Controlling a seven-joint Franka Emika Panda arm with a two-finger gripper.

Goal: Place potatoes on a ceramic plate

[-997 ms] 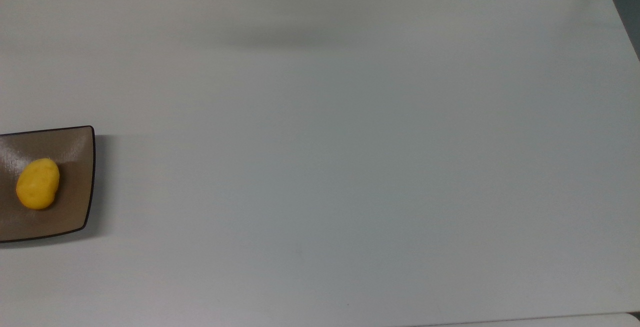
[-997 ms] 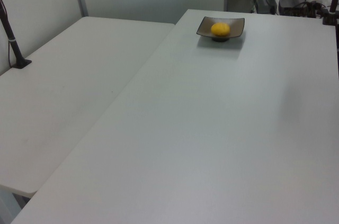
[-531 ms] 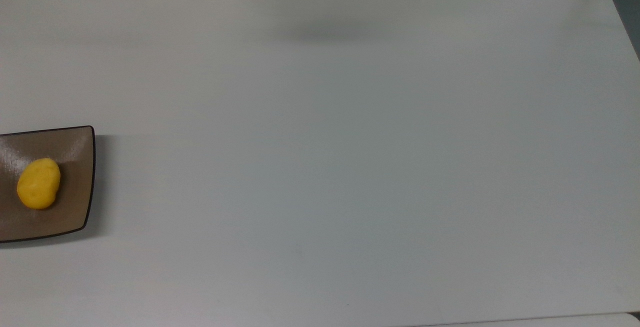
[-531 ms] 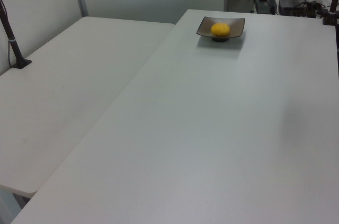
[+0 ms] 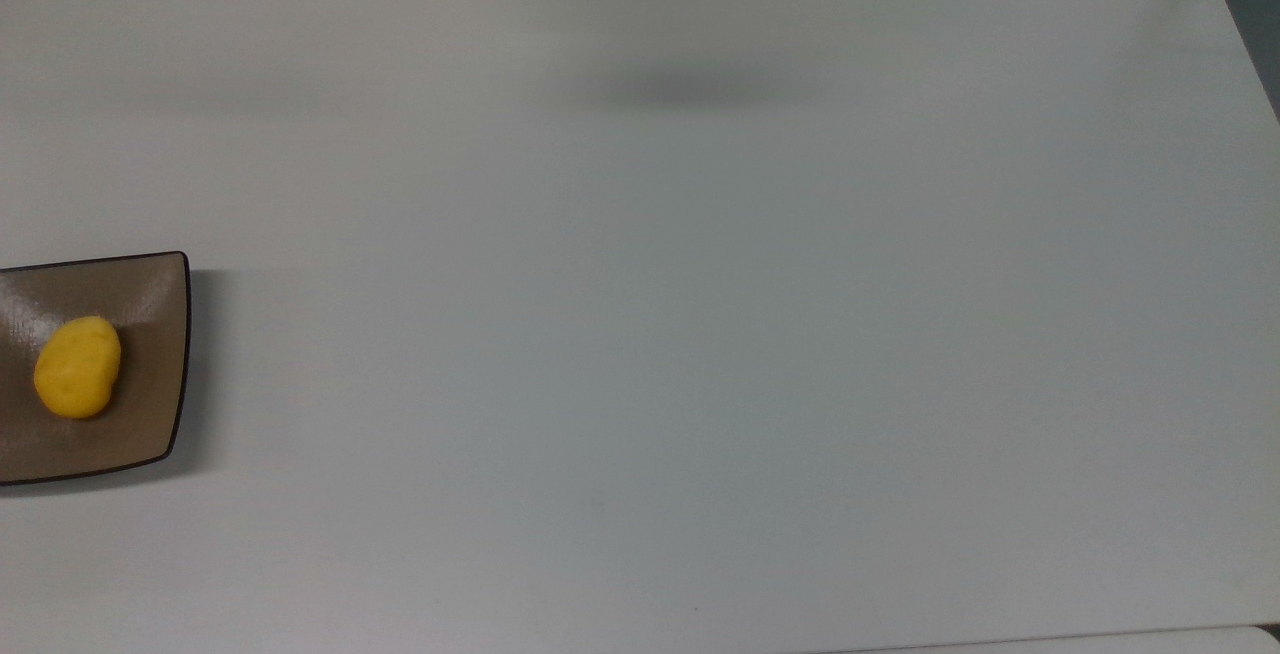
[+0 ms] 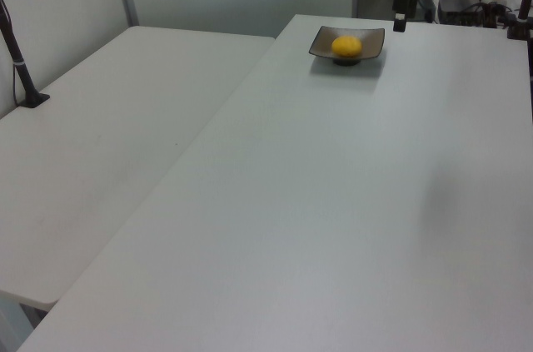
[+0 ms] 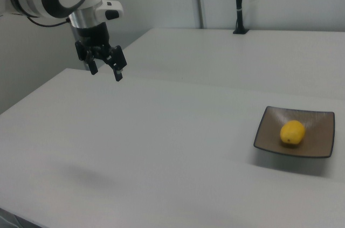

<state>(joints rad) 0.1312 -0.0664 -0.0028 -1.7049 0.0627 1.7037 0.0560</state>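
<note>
Right view catches the end effector [image 7: 105,69] at 10 o'clock, fingers spread, empty; smooth yellow potato [image 7: 292,132] on glossy brown plate [image 7: 269,136].

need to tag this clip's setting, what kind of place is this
Most likely a robotics lab or test workspace: a white robot arm with a black two-finger gripper hangs open over plain white tables, and the props are a small yellow potato on a glossy brown square plate.
</note>
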